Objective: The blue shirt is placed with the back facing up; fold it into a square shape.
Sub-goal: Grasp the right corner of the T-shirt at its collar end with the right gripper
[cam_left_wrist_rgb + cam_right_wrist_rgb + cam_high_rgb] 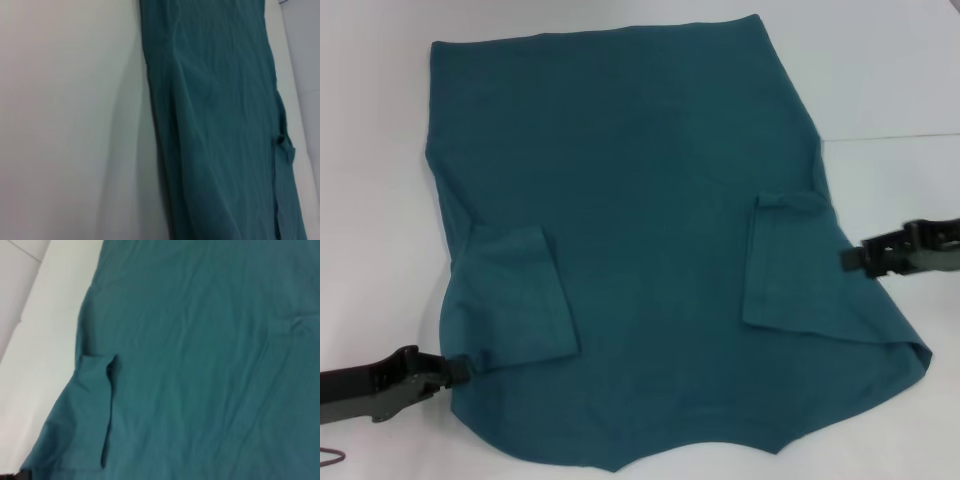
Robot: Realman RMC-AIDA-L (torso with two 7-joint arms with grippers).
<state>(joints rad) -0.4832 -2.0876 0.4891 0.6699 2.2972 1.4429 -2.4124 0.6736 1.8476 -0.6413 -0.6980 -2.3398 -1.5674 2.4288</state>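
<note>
- We see the plain dark teal-blue short-sleeved shirt (650,220) of soft fabric spread flat on the white bench (370,150), both sleeves turned inward onto the body so the sides run straighter for folding.
- Our left hand (460,368) sits at the near left edge beside the folded sleeve; it pinches cloth.
- Our right hand (850,258) is moving at the right edge, just beside the other sleeve; its state is unclear.

Bare table (370,150) both sides of blue shirt (640,200); nothing standing in gripper paths.
</note>
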